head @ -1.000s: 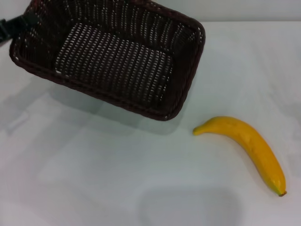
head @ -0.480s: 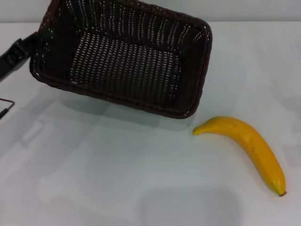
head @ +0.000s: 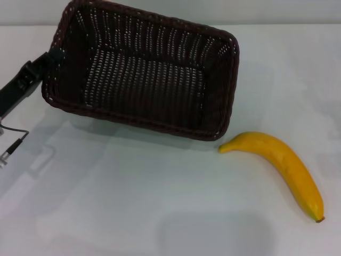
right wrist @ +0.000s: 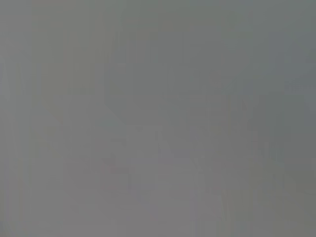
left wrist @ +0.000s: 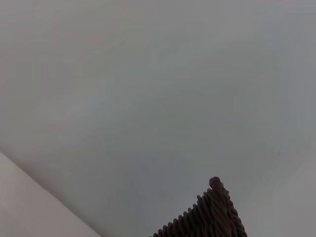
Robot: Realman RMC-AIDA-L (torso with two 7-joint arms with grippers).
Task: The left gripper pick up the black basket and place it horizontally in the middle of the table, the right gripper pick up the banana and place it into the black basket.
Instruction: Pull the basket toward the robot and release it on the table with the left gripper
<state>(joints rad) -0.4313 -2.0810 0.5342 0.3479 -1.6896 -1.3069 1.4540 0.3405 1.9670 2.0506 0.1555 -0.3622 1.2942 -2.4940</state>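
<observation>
The black basket (head: 144, 80) is in the head view at the upper left and middle, tilted, with its shadow on the white table (head: 133, 202) below it. My left gripper (head: 49, 57) is shut on the basket's left rim, and its dark arm runs off to the left edge. A corner of the woven rim also shows in the left wrist view (left wrist: 210, 217). The yellow banana (head: 282, 162) lies on the table at the right, stem end close to the basket's near right corner, apart from it. My right gripper is out of view; the right wrist view shows only plain grey.
A thin cable with a small plug (head: 13, 143) hangs at the left edge below the left arm. The table's far edge (head: 287, 24) runs along the top, with a grey wall behind it.
The left gripper has carried the basket to the right and lower in the view, turning it nearer to level. More of the left arm now shows. The banana has not moved.
</observation>
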